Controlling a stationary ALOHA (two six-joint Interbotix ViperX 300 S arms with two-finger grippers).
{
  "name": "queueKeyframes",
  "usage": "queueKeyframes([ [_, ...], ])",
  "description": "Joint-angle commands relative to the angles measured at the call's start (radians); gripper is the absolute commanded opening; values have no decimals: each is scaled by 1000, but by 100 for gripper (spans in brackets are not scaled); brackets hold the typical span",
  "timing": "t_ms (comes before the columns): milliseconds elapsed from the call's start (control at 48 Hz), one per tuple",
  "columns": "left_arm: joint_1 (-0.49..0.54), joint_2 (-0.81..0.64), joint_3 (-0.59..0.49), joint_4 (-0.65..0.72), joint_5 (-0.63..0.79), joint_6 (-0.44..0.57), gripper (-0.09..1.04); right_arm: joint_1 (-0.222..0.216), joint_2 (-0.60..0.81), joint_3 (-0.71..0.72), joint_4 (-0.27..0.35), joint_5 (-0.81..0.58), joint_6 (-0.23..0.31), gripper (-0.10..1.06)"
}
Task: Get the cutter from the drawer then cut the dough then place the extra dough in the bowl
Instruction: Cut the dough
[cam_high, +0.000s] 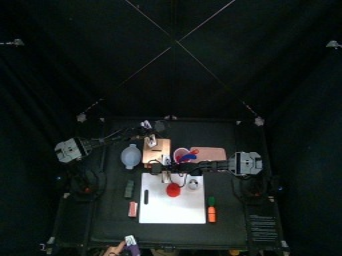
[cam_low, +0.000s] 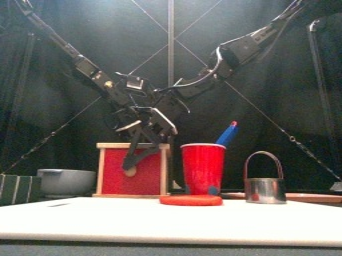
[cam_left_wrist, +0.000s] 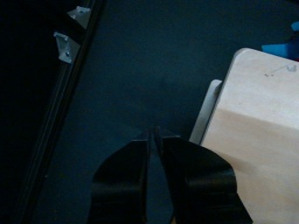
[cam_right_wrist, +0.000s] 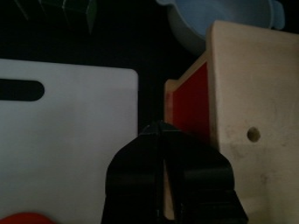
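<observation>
- Top view: the red dough disc (cam_high: 171, 188) lay on the white cutting board (cam_high: 160, 212), forward of both sets of jaws, the right set in front of the wooden box (cam_high: 151, 150) and the left set behind it.
- Front view: the round metal cutter (cam_low: 263, 186) stood out of the drawer, well below the jaws and off to one side of them.
- Left wrist view: the left gripper (cam_left_wrist: 152, 138) had its jaws together on nothing, with the box top just beyond them.
- Right wrist view: the right gripper (cam_right_wrist: 170, 136) also had its jaws together, and the red drawer front (cam_right_wrist: 187, 103) sat just past their tips.
- Fetching looked done. Cutting the dough and moving the extra into the blue-grey bowl (cam_low: 67, 180) were left to do.
</observation>
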Motion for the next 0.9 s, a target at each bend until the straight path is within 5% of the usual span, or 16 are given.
queueKeyframes([
  [21,-5,-12,-9,-3,-3,-3,57,-9,-55,-28,-5,-3,-2,39],
  [479,3,-71,-37,0,-77,-3,57,114,-210,83,72,2,11,39],
  [896,-118,-156,54,-29,-305,-5,57,127,-565,382,293,144,12,39],
])
